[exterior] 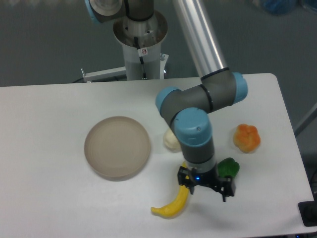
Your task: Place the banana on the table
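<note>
- White matte rectangular tabletop (59, 198) fills the lower part of the view; behind it stand a grey wall and the arm's white pedestal (141, 59).
- Slim, curved, bright-yellow plastic-looking banana (172, 204) lies flat on the tabletop near the front edge, its upper end pointing up toward the gripper, its lower tip pointing left.
- Black two-finger gripper (205, 184) hangs at the end of the grey-and-blue jointed arm (195, 136), just right of the banana's upper end. Its jaws stand spread apart and hold nothing; whether the left finger touches the banana cannot be told.
- Round beige shallow plate (117, 147) rests left of the arm, apart from the banana.
- Small pale cream rounded object (171, 140) sits between the plate and the arm, partly hidden.
- Glossy green pepper (229, 167) lies just behind the gripper, partly covered by it.
- Lumpy orange-yellow pepper (246, 138) lies farther right, near the table's right edge.
</note>
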`<state>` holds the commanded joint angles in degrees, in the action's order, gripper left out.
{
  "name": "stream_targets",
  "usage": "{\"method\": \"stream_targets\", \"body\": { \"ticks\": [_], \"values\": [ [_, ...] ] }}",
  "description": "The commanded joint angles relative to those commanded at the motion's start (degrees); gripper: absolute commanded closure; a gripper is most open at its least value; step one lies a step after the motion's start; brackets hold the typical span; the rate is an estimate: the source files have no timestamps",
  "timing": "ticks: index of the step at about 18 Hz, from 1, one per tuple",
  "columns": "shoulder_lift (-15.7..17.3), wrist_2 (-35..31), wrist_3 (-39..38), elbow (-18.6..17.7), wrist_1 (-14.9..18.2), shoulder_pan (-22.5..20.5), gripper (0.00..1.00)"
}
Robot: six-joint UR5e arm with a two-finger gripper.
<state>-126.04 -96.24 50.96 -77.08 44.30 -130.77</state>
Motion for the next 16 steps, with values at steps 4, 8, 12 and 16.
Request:
{"method": "stream_targets", "body": {
  "ticks": [4,8,12,16],
  "values": [
    [0.09,-0.09,9.22,0.79,0.0,-1.93,0.0],
    [0.09,0.0,14.85,1.06,-0.09,-3.69,0.0],
    [0.18,-0.09,21.11,0.97,-0.17,-4.31,0.0],
    [0.18,-0.09,21.11,0.97,-0.44,-4.4,0.0]
  ]
}}
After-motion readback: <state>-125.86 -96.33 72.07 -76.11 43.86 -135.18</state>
